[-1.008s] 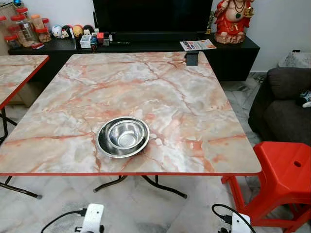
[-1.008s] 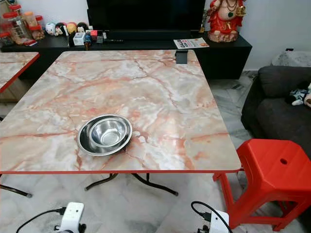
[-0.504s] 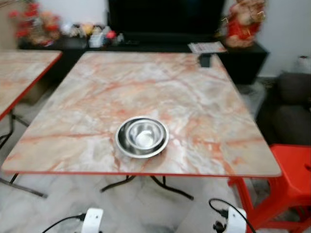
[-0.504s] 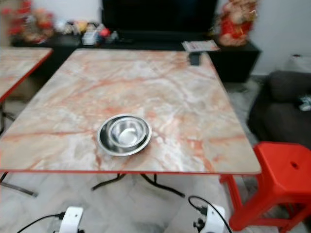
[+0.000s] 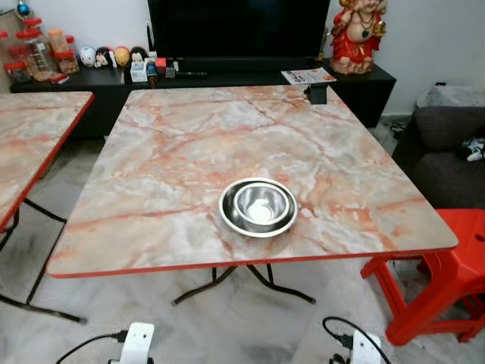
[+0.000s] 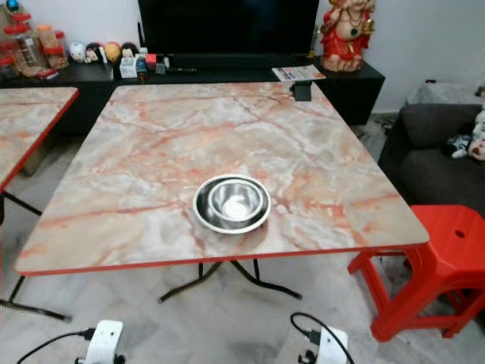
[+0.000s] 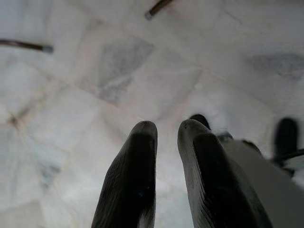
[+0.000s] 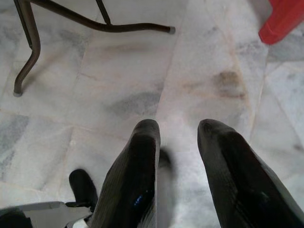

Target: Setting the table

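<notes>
A red plastic stool [image 5: 443, 277] stands beside a grey sofa [image 5: 447, 155], while a black television [image 5: 239, 30], a red figurine [image 5: 356, 34], snack jars [image 5: 38, 53] and a magazine [image 5: 307, 76] line the far black cabinet [image 5: 379, 91].

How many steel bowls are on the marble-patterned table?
2: a smaller shiny steel bowl nested inside a wider steel bowl, together near the front edge of the marble-patterned table. More could be stacked beneath, hidden.

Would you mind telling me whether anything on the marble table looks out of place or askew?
Nothing stands out. The nested steel bowls sit upright near the front edge of the table, with no spill or damage. A small dark object rests at its far edge.
</notes>
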`<state>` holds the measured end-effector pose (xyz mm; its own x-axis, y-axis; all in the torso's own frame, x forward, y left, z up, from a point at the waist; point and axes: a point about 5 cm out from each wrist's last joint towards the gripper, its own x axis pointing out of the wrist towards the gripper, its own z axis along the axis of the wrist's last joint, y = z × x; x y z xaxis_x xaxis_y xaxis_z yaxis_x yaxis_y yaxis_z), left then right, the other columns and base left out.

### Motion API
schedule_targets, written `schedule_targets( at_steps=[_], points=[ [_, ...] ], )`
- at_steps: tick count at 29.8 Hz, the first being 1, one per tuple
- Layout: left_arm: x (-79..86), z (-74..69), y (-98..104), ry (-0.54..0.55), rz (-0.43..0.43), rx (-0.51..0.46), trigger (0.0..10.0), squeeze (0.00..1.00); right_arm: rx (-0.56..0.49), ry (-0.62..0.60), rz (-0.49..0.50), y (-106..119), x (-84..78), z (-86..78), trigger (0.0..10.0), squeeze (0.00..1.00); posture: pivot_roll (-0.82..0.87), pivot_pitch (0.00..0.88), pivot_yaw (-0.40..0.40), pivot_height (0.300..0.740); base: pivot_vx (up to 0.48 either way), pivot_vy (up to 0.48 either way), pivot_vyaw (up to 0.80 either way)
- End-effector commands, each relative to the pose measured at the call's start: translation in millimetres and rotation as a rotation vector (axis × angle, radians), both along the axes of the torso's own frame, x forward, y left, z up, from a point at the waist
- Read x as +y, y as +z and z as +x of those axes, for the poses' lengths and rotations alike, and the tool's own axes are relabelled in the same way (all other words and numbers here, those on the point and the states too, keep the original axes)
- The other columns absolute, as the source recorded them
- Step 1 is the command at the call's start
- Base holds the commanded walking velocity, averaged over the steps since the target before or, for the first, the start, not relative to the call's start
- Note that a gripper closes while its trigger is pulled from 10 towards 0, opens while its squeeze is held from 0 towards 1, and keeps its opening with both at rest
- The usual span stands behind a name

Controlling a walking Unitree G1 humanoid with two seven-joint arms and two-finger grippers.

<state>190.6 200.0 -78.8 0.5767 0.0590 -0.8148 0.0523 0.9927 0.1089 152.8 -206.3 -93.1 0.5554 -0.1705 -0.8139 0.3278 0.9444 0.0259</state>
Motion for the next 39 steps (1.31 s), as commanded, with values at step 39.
schedule_targets(
  at_steps=[39],
  points=[
    [-4.2, 3.9, 1.2, -0.020, 0.002, -0.003, 10.0, 0.00, 0.002, 0.021, -0.002, 0.0, 2.8, 1.3, 10.0, 0.00, -0.03, 0.000, 0.006, 0.725, 0.000, 0.480, 0.06]
  ],
)
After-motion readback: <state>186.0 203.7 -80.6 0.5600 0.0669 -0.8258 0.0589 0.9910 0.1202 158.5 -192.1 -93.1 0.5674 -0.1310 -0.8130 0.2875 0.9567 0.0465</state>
